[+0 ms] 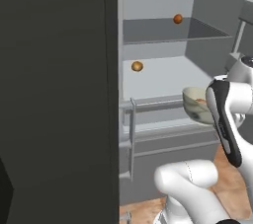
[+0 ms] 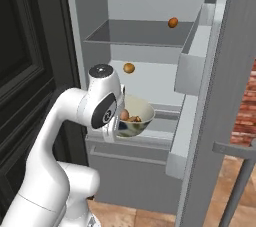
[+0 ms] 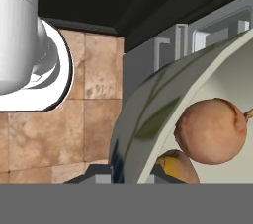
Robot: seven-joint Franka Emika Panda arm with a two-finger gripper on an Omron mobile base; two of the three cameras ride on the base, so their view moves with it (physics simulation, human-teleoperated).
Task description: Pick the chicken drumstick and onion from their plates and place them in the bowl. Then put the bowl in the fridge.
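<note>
Right, the bowl is airborne, held by its rim in front of the open fridge, level with the gap above the lower drawer front. Inside it we see the onion, round and tan, with the chicken drumstick golden below it at about 7 o'clock in the hand view. So both items look loaded; only the stow step is left.

The gripper is pinched tight on the bowl wall, one finger inside and one outside as far as we can tell; the tips are mostly hidden under the rim.

Two small orange-brown balls are in the fridge: one on the upper shelf, one on the white lower shelf, at roughly 11 o'clock from the bowl in the right base view.

For the step in hand, we judge:
- keep the bowl level, a rim grip lets it tilt and spill
- push straight in over the lower shelf, clearing its front lip
- steer right of the ball there
- mind the door and its bins at 3 o'clock
- set down flat before opening
</note>
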